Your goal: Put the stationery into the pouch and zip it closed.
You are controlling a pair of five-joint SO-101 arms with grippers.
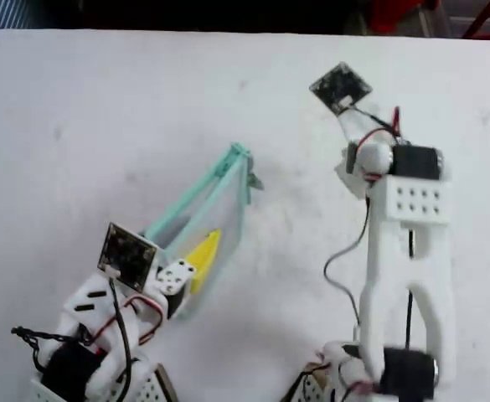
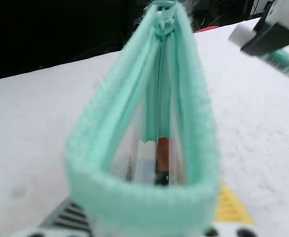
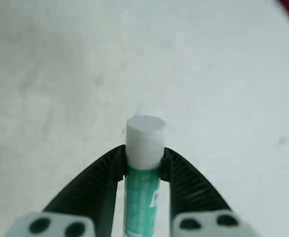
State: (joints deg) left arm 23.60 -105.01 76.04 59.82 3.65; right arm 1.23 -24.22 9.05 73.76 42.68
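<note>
1. The right jaws pinch a white-capped green glue stick (image 3: 143,163) by its body, cap pointing outward, over the white counter (image 1: 102,109) and off to one side of the pouch.
2. The left jaws are closed on the near end of a clear plastic pouch with a mint-green zip band (image 1: 211,197), which stands on edge with its mouth gaping.
3. Inside it lie an orange-barrelled pen (image 2: 163,153) and a white item (image 2: 145,165), just beside each other.

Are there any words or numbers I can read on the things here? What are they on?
None can be read.
Green glue stick with white cap, in the right gripper: pale marks, too blurred to read.
Flat yellow piece: faint marks, too blurred to read.
</note>
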